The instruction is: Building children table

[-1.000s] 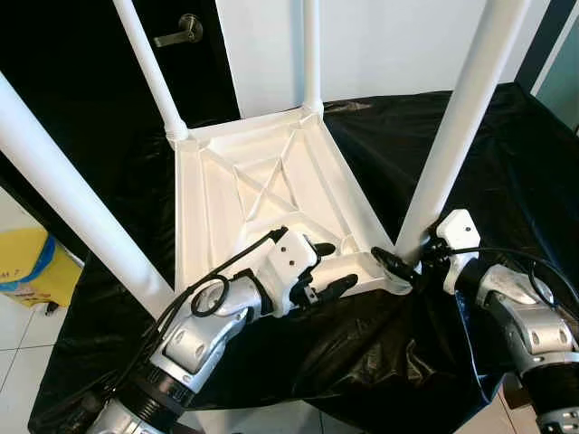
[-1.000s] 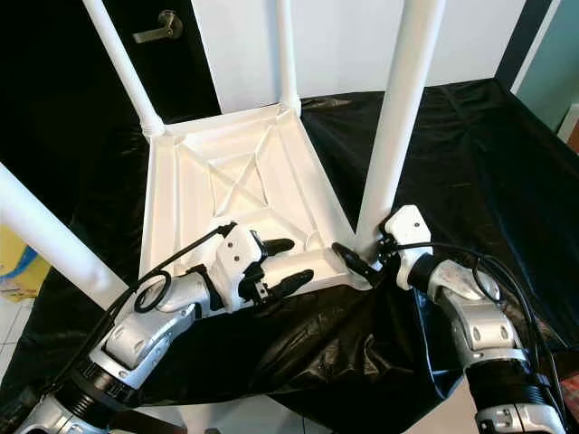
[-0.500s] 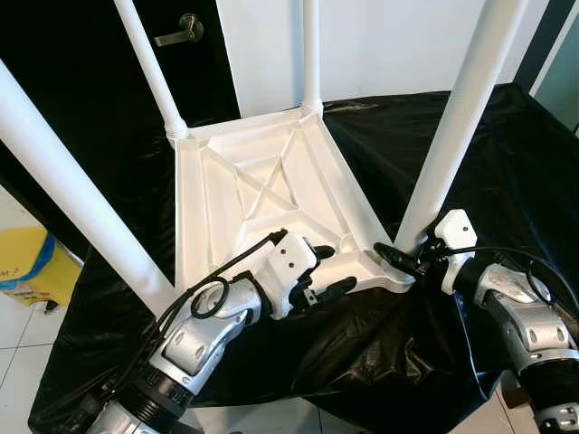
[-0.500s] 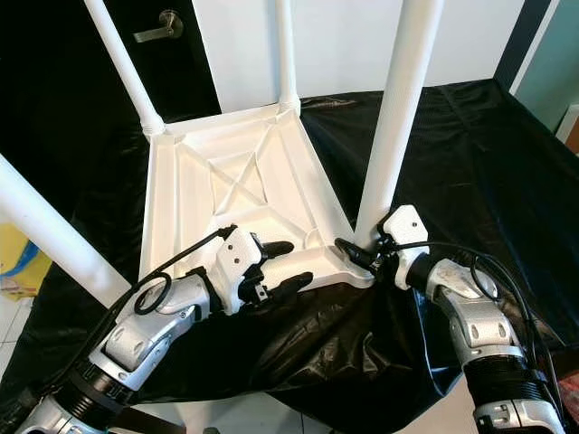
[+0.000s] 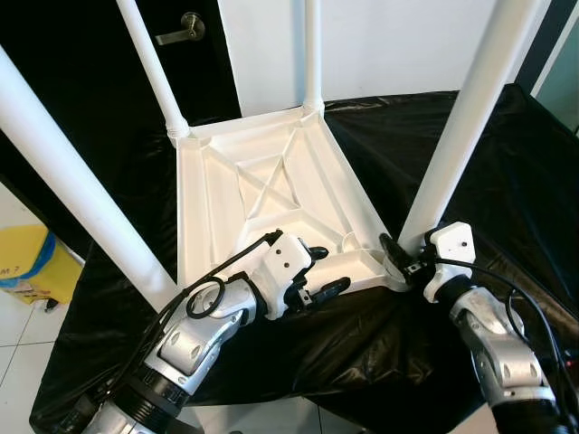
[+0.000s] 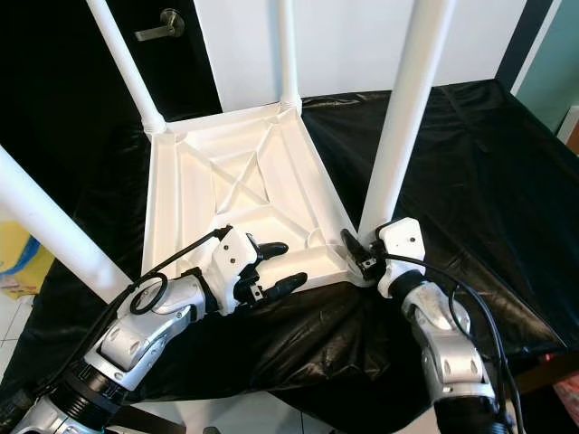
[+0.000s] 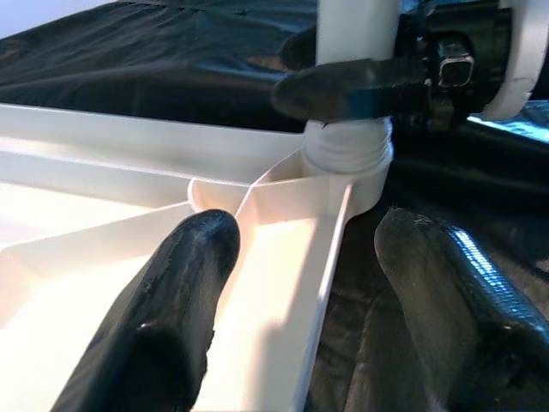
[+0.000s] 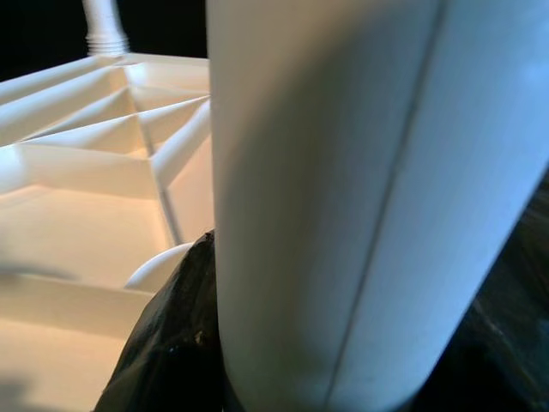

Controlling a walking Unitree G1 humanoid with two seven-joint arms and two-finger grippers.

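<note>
A white children's table (image 5: 271,190) lies upside down on a black cloth (image 5: 516,163), its legs pointing up. My left gripper (image 5: 324,271) is open at the near rim (image 7: 292,257), one finger (image 7: 171,309) inside the underside and the other outside above the cloth. My right gripper (image 5: 393,253) is at the base of the near right leg (image 5: 461,127), shut on it just above the threaded socket (image 7: 347,154). The right wrist view has that leg (image 8: 360,189) very close, with a black finger beside it.
The near left leg (image 5: 63,172) rises close to my left arm. Two more legs (image 5: 149,63) stand at the far corners. A yellow bin (image 5: 27,262) sits on the floor at left. A dark door with a handle (image 5: 181,32) is behind.
My right arm has drawn in leftwards and its gripper now sits tighter against the base of the near right leg. The left gripper stays at the near rim.
</note>
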